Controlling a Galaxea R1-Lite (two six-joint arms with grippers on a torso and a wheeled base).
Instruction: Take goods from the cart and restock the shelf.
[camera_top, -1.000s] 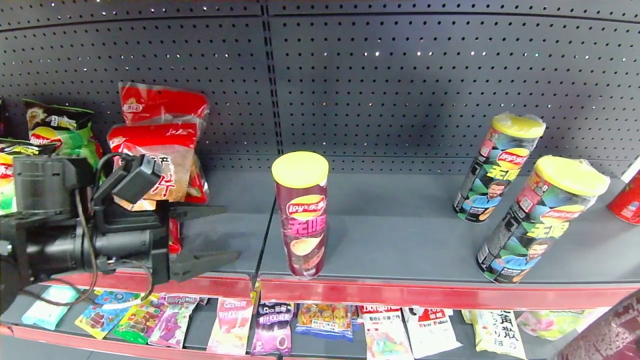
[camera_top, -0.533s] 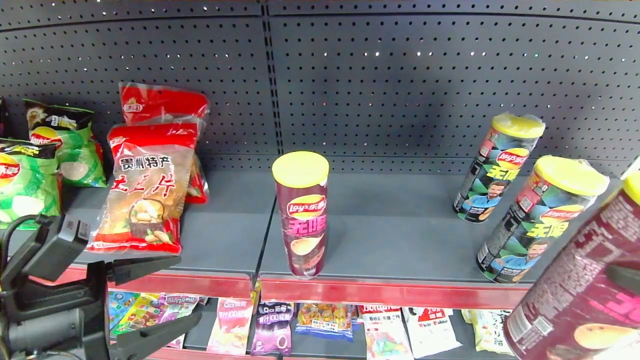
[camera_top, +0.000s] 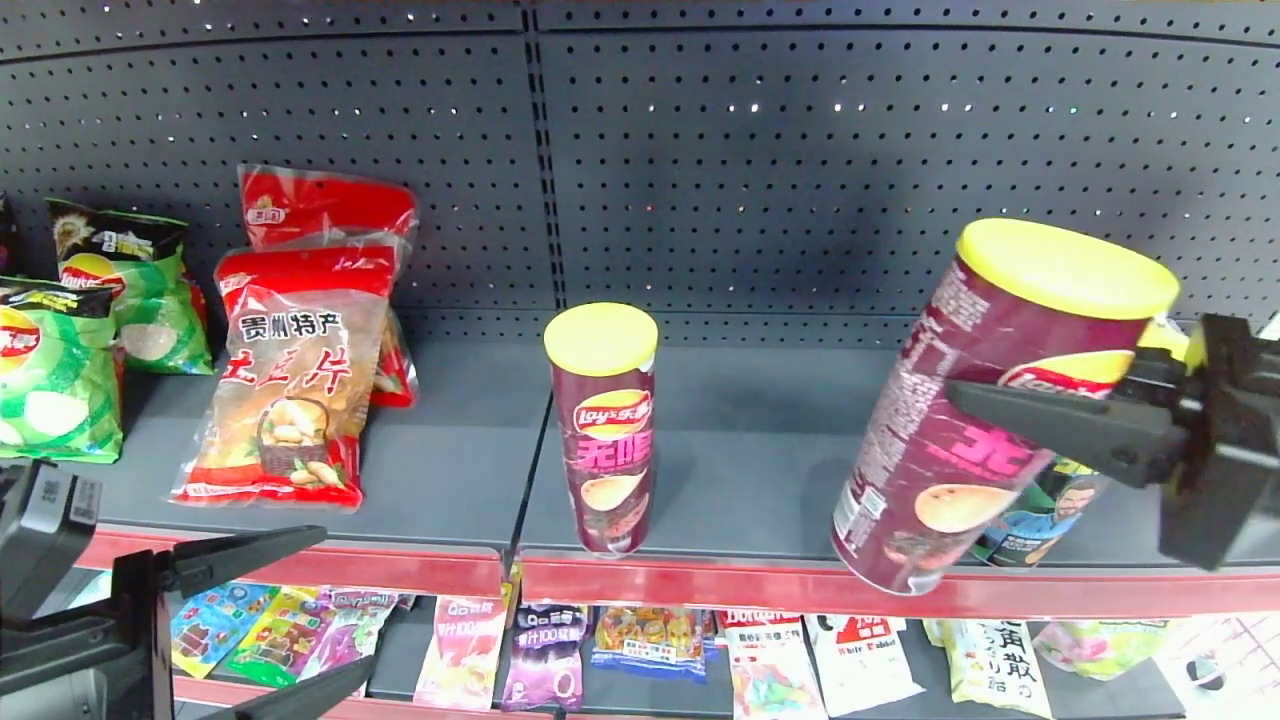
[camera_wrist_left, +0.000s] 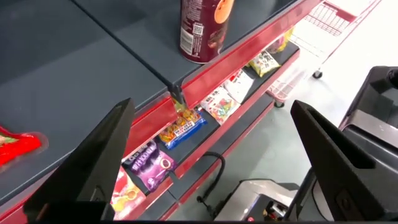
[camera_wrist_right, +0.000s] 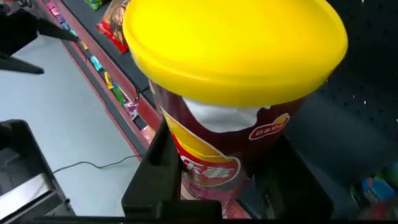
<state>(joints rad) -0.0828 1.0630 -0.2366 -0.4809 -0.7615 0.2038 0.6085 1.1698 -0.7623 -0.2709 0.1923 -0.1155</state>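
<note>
right gripper (camera_top: 1005, 420) clamps tilted maroon can (camera_top: 915, 450), base over red shelf edge (camera_top: 740, 582).

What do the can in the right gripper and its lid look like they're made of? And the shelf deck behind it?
Held can: probably a cardboard tube in a glossy printed wrap, since the maroon side shows soft highlights; this is not certain. Lid: yellow plastic, smooth, with a moulded rim. Shelf deck: likely painted sheet metal, matte dark grey, with a seam between panels.

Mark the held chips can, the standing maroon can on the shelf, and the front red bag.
held chips can (camera_top: 935, 495), head view, lower side wall
standing maroon can (camera_top: 607, 440), head view, middle of label
front red bag (camera_top: 285, 390), head view, printed front
</note>
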